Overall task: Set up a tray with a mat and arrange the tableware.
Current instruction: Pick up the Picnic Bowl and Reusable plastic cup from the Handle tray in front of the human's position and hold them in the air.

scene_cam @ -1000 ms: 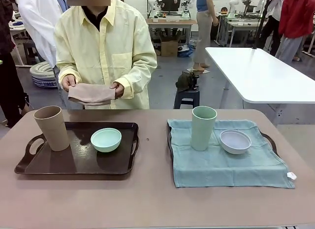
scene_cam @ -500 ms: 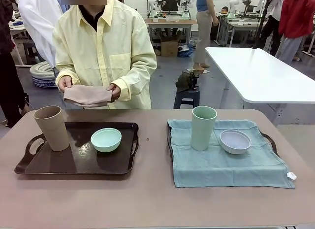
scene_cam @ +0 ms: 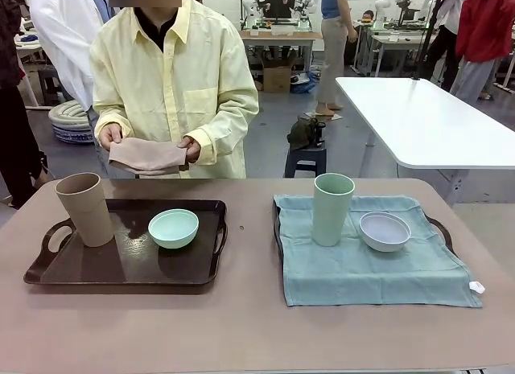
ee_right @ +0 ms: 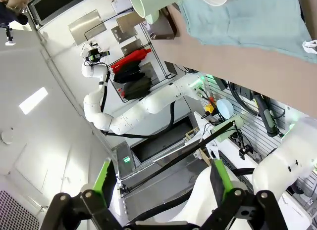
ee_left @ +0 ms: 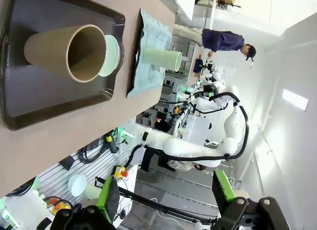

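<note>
A tan table [scene_cam: 241,326] stands in a busy workshop, with a white table [scene_cam: 418,125] at two o'clock. At nine, a dark tray [scene_cam: 121,269] bears the brown tumbler [scene_cam: 84,209] and mint bowl [scene_cam: 173,228]. At three, a teal mat [scene_cam: 370,269] bears the green tumbler [scene_cam: 332,209] and pale bowl [scene_cam: 384,231]. At twelve, a person's hands [scene_cam: 110,135] clasp a folded cloth [scene_cam: 149,155]. The left gripper [ee_left: 166,190] and right gripper [ee_right: 161,176] gape, empty.

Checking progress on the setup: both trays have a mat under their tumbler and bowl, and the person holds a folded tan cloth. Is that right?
Not both. The front view shows a teal mat on the right tray only, under the pale green tumbler and whitish bowl; the left tray is bare under the tan tumbler and mint bowl. The rest holds.
</note>
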Tool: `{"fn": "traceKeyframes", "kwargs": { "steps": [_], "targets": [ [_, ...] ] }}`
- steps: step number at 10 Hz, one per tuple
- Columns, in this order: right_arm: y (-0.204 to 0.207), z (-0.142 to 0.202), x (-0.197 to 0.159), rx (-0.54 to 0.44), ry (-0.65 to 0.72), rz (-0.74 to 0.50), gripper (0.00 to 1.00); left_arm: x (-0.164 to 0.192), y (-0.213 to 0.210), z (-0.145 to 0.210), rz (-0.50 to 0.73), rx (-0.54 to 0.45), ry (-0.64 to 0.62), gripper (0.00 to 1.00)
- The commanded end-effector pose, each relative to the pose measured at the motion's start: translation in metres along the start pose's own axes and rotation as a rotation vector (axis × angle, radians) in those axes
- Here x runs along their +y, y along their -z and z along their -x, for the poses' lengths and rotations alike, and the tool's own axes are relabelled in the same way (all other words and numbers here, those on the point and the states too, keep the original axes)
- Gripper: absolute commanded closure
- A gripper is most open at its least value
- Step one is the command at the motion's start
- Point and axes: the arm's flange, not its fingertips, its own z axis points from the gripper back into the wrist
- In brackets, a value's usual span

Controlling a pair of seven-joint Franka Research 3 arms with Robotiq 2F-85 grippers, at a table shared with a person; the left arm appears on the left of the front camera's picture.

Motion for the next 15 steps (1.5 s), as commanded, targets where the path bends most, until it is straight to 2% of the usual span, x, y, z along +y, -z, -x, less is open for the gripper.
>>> {"fn": "traceKeyframes", "kwargs": {
  "steps": [1,12,13,14,15],
  "targets": [
    [0.001,0.003,0.002,-0.002,-0.007,0.0,0.0,-0.002,0.0,0.003,0.001,-0.002,0.005,0.0],
    [0.0,0.0,0.0,0.0,0.0,0.0,0.0,-0.002,0.0,0.003,0.001,-0.002,0.005,0.0],
    [0.002,0.0,0.009,0.005,-0.017,0.029,0.0,0.0,0.001,0.0,-0.001,0.001,0.0,0.0],
    [0.022,-0.003,0.028,0.0,-0.023,0.096,0.0,-0.007,0.0,-0.003,-0.05,0.052,0.07,0.0],
    [0.047,-0.011,0.051,0.007,0.002,0.176,0.0,-0.019,0.005,-0.01,-0.126,0.044,0.135,0.0]
  ]
}}
